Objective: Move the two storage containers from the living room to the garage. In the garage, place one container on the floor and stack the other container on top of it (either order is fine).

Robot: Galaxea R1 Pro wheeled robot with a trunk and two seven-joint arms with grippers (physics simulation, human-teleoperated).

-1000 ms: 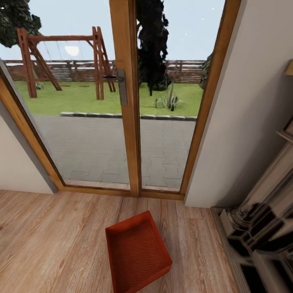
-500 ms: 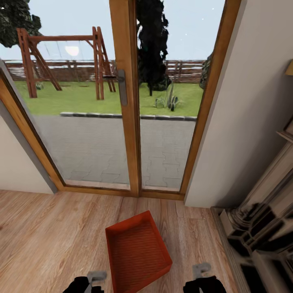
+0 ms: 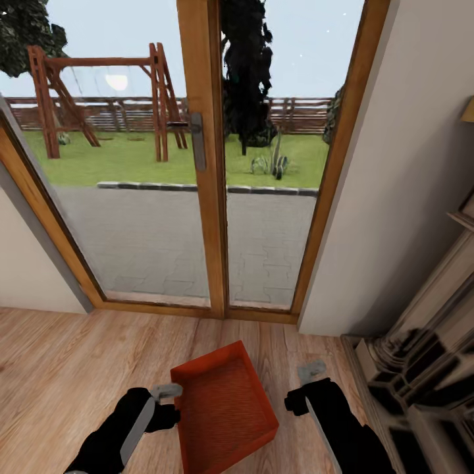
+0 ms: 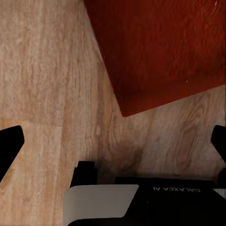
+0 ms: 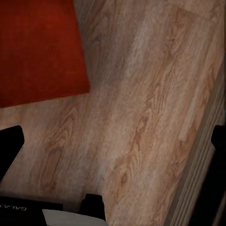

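One orange-red storage container (image 3: 222, 408) lies open side up on the light wood-plank living room floor, just before the glass doors. My left gripper (image 3: 168, 401) hovers at its left wall and my right gripper (image 3: 304, 385) hangs to its right, a little apart from it. Both stand open with nothing between the fingers. In the left wrist view a corner of the container (image 4: 160, 52) lies ahead of the open left gripper (image 4: 113, 141). In the right wrist view the container (image 5: 37, 52) sits to one side of the open right gripper (image 5: 113, 141).
Wood-framed glass doors (image 3: 204, 197) stand shut straight ahead, with a paved yard and a swing set beyond. A beige wall (image 3: 395, 197) and an ornate dark-and-cream mantel (image 3: 421, 368) close in on the right. Bare plank floor (image 3: 72, 375) stretches to the left.
Both arms have come up from below into the head view, one on each side of the container. The container and the camera have stayed put.
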